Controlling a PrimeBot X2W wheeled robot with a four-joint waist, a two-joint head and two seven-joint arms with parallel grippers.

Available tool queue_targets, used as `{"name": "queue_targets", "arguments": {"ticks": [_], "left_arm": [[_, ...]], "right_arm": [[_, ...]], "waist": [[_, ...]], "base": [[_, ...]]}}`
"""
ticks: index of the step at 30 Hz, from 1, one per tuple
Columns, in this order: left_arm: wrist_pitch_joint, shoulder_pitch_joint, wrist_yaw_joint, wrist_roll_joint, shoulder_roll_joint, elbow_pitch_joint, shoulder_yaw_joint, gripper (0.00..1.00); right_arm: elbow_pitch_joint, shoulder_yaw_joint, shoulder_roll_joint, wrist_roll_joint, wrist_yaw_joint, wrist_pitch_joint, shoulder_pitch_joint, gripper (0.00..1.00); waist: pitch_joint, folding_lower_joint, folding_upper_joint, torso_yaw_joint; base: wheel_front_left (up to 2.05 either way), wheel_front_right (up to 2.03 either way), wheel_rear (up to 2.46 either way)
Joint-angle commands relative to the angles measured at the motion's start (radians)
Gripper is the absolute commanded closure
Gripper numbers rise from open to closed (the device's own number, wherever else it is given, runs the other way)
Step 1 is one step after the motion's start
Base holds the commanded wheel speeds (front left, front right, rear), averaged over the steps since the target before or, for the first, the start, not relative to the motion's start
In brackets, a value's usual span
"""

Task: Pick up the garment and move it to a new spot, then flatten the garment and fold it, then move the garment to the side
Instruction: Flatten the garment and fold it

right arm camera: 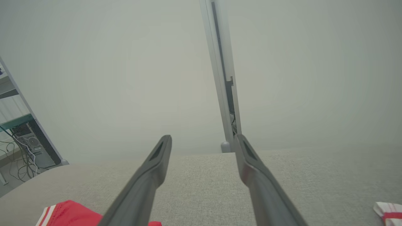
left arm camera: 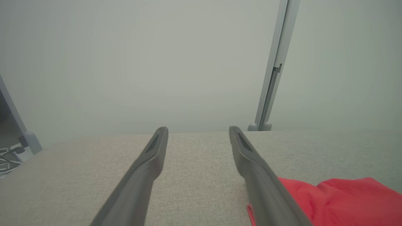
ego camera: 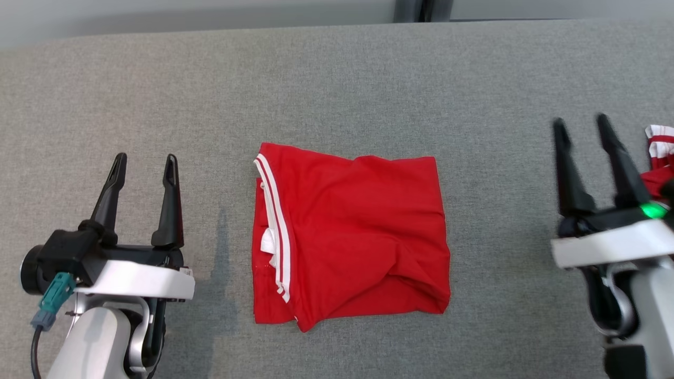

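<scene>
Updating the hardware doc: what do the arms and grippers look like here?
Both match: two long, black, tapering fingers with a slot near each tip, on a black base under a white wrist shell and pale grey forearm. The left gripper has a teal connector with a dark cable at its wrist. The right gripper shows a lit green light.

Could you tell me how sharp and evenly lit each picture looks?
Head view: sharp except for the blurred right gripper, and evenly lit, with a faint shadow beside the left gripper; left wrist view: hazy and washed out, its fingers soft; right wrist view: the same haze.
</scene>
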Motion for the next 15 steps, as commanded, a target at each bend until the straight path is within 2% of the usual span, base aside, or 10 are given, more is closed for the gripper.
{"name": "queue_targets", "arguments": {"ticks": [1, 7, 15], "left_arm": [[0.001, 0.014, 0.010, 0.006, 0.009, -0.010, 0.005, 0.00], [0.017, 0.040, 0.026, 0.014, 0.022, -0.035, 0.002, 0.00], [0.033, 0.062, 0.036, 0.015, 0.029, -0.059, -0.005, 0.00]], "right_arm": [[-0.024, -0.051, -0.021, -0.040, 0.000, 0.023, 0.052, 0.00], [-0.093, -0.160, -0.035, -0.119, 0.000, 0.094, 0.165, 0.00], [-0.145, -0.192, -0.013, -0.132, 0.000, 0.138, 0.219, 0.00]], "waist": [[-0.012, 0.0000, 0.0000, -0.004], [-0.033, 0.0000, 0.0000, -0.011], [-0.046, 0.0000, 0.0000, -0.013]], "base": [[0.00, 0.00, 0.00], [0.00, 0.00, 0.00], [0.00, 0.00, 0.00]]}}
